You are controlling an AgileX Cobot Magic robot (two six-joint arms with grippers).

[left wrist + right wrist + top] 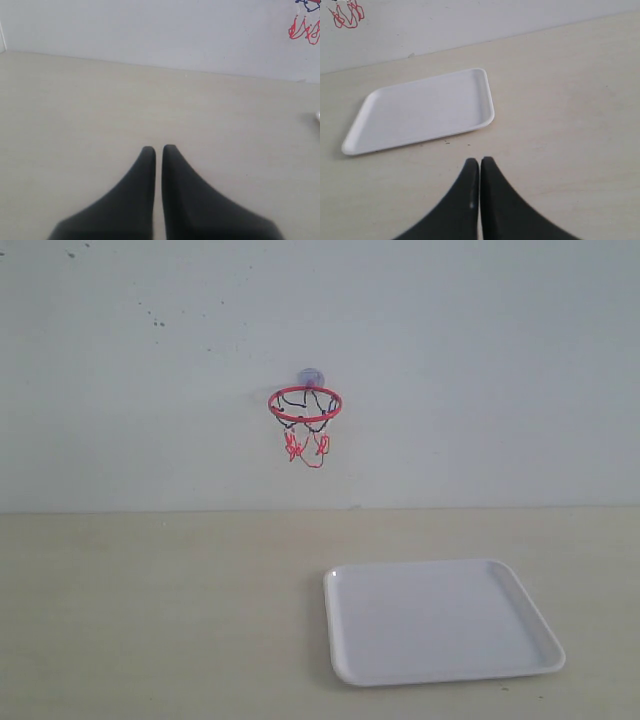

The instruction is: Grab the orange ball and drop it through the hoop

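Observation:
The hoop (305, 406), a red ring with a black-and-red string net, hangs on the back wall by a greyish suction mount (310, 375). Part of its net shows in the left wrist view (305, 27) and in the right wrist view (347, 15). The orange ball is in none of the views. My left gripper (158, 148) is shut with nothing in it, low over bare tabletop. My right gripper (479, 161) is also shut on nothing, a short way in front of the white tray. Neither arm appears in the exterior view.
A white tray (345, 635) lies flat on the beige table, below and right of the hoop, with nothing in it; its rim (487, 95) shows in the right wrist view. The pale wall stands along the table's far edge.

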